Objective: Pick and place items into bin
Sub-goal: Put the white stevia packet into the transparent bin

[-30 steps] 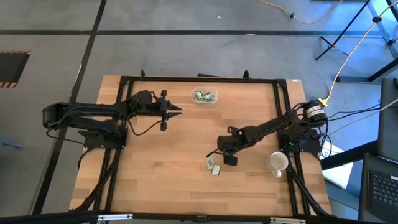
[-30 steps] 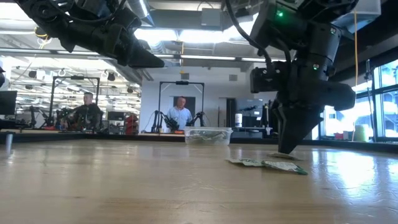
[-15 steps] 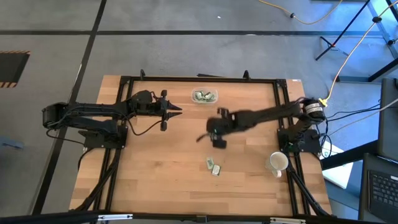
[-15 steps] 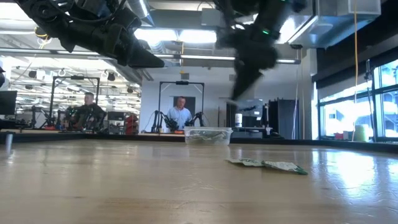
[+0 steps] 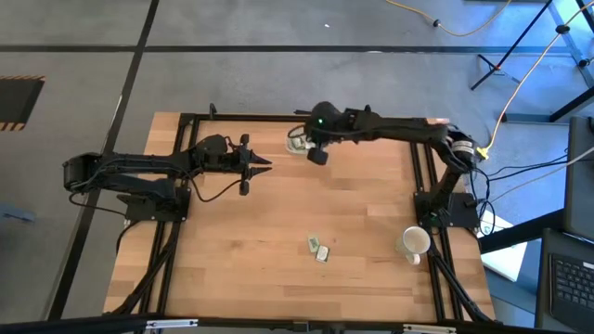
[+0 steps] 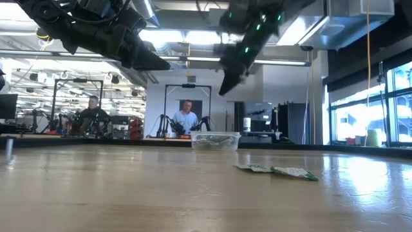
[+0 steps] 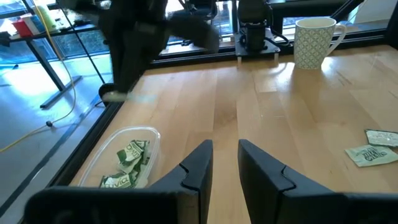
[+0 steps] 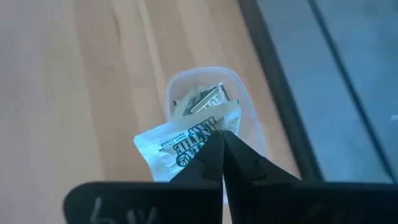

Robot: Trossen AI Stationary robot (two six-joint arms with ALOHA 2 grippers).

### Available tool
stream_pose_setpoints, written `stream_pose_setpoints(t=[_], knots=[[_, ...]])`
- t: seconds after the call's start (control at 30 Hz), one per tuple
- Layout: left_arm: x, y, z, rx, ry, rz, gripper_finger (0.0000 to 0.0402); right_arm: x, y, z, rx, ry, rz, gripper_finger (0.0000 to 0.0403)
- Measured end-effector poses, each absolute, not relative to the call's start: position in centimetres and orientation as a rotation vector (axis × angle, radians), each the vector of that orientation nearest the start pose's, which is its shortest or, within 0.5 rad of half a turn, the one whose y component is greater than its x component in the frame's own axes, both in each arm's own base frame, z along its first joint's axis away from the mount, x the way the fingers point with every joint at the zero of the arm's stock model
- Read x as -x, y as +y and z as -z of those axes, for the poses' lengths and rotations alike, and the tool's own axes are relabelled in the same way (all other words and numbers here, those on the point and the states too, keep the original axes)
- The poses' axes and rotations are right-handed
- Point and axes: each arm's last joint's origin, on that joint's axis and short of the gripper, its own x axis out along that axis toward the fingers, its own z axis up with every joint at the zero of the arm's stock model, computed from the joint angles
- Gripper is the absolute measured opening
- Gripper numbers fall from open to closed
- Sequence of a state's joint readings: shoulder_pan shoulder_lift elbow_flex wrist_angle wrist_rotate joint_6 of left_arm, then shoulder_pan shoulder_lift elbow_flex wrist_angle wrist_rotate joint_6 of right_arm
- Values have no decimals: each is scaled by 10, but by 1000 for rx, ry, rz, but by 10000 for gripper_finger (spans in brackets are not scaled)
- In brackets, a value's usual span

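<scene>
Right end effector (image 8: pixel 222 144) pinches one packet (image 8: pixel 180 144) above the bin (image 5: pixel 299 145) at the desk's far edge. Several already binned; two packets (image 5: pixel 319 249) remain near the front. Left end effector (image 7: pixel 225 157) idle, slightly parted.

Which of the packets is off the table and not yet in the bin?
The white packet pinched in the right gripper above the bin. Two other packets lie on the table; the rest sit inside the bin.

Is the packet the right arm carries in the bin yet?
Not yet. The right end effector is shut on the packet, held above the bin, which already holds other packets.
</scene>
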State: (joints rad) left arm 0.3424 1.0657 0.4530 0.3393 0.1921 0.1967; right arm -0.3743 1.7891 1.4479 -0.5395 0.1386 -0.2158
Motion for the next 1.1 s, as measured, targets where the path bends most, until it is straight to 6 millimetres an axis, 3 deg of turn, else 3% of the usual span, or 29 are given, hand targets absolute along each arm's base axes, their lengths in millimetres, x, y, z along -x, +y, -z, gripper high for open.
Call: stream_pose_setpoints(t=[0.27,0.43,0.77,0.97,1.1], knots=[[-209,69,-217,-123,277,-123,70,-372,-187,-201,41,1028,395,2],[-209,69,-217,-123,277,-123,70,-371,-201,-182,-2,1063,425,2],[-209,69,-217,-123,277,-122,70,-369,-205,-180,-14,1063,438,20],[-209,69,-217,-123,278,-123,70,-368,-205,-183,-9,1060,455,81],[-209,69,-217,-123,278,-122,70,-363,-198,-206,27,1044,498,116]])
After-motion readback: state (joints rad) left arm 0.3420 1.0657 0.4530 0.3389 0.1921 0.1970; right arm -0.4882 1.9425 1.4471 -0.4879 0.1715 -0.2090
